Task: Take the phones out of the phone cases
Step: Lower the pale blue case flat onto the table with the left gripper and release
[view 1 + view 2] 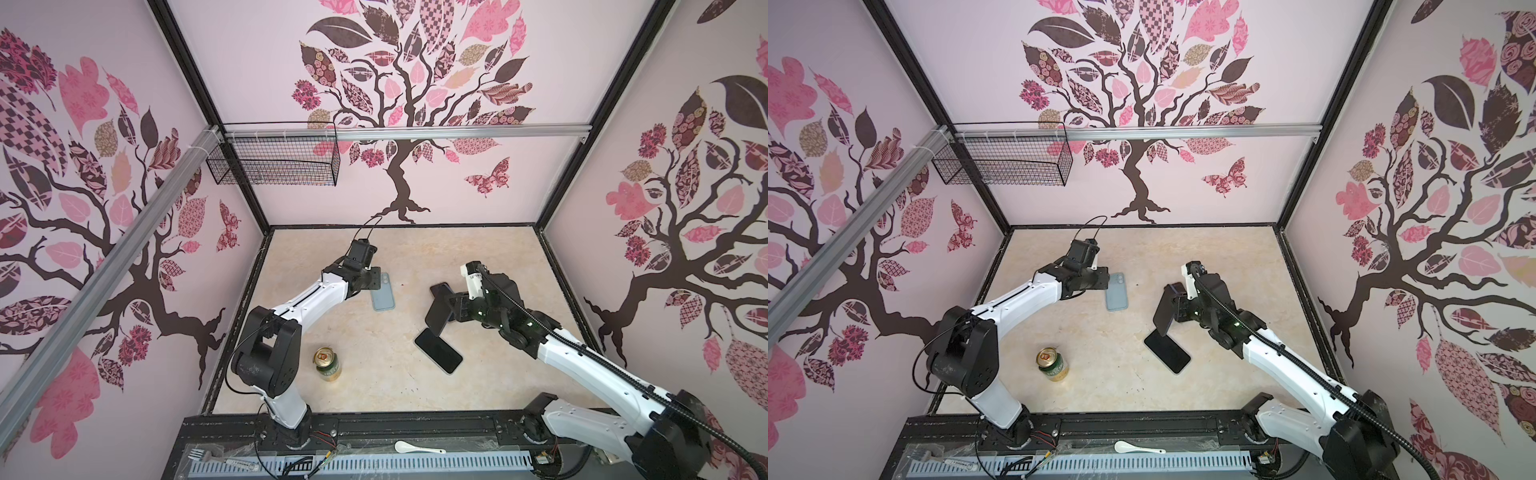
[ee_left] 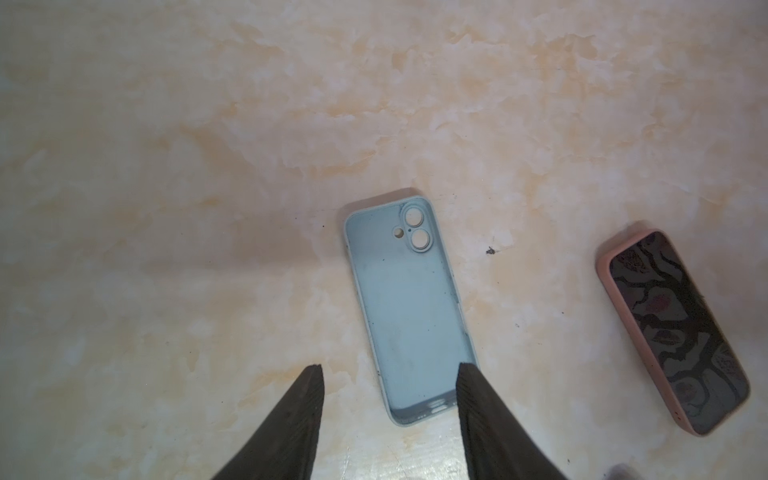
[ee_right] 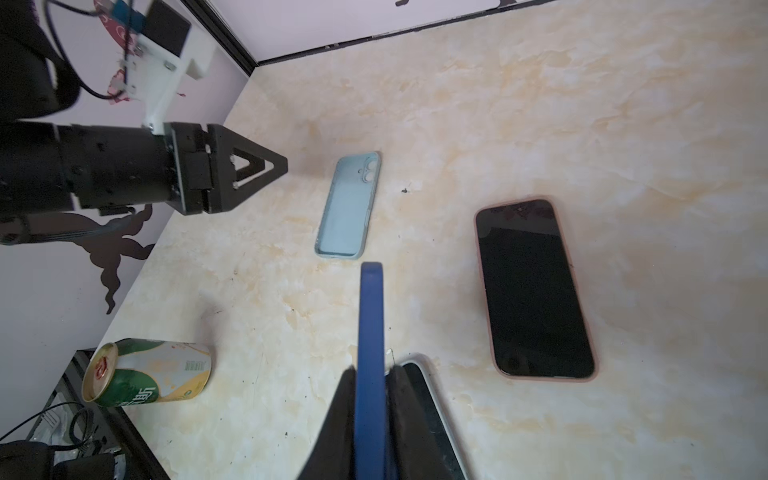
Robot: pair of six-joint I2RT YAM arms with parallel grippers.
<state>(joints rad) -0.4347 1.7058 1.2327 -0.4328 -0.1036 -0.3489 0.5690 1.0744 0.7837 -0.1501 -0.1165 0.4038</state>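
My right gripper (image 3: 371, 368) is shut on a dark blue phone case (image 3: 371, 316), held edge-on above the table; in both top views that case (image 1: 436, 316) (image 1: 1163, 311) looks black. Right below it a bare black phone (image 1: 438, 351) (image 1: 1167, 353) with a pale rim lies flat, partly hidden under the fingers in the right wrist view (image 3: 432, 409). My left gripper (image 2: 388, 370) (image 1: 376, 278) stands open and empty, low over one end of an empty light blue case (image 2: 409, 307) (image 1: 382, 293) (image 3: 349, 205). One of its fingers (image 2: 473, 399) overlaps that case's corner.
A phone in a pink case (image 3: 536, 291) (image 2: 673, 332) lies screen up to the right of the light blue case. A green and gold can (image 1: 327, 365) (image 3: 145, 378) stands near the left arm's base. A wire basket (image 1: 274, 160) hangs on the back rail. Walls enclose the table.
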